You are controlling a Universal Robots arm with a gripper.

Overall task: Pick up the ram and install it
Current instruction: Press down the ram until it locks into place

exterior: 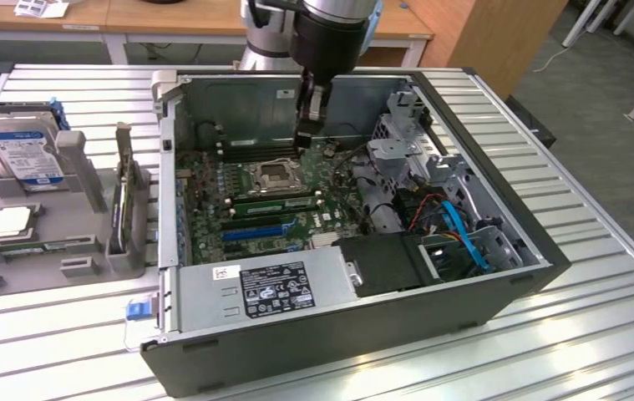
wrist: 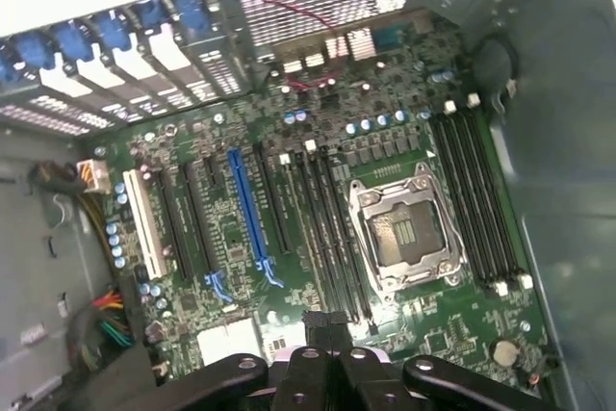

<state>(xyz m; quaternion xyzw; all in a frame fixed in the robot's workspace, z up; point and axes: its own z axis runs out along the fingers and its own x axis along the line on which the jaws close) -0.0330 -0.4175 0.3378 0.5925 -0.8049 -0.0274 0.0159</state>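
In the exterior view the ram (exterior: 277, 200), a long green stick with dark chips, lies along a memory slot just in front of the CPU socket (exterior: 276, 174) and looks seated there. My gripper (exterior: 307, 129) hangs above the motherboard, behind the socket and clear of the ram. In the wrist view the gripper (wrist: 324, 320) has its fingertips drawn together with nothing visible between them. Below it run the black memory slots (wrist: 327, 228) beside the CPU socket (wrist: 404, 228). I cannot make out the ram there.
The open computer case (exterior: 484, 284) stands on a slatted metal table (exterior: 584, 334). A blue slot (exterior: 261, 227) and the power supply (exterior: 266, 288) lie toward the front. On the exterior view's left, a grey rack (exterior: 83, 251) holds a hard drive (exterior: 22, 146), a chip (exterior: 10, 221) and a thin upright card (exterior: 129, 205).
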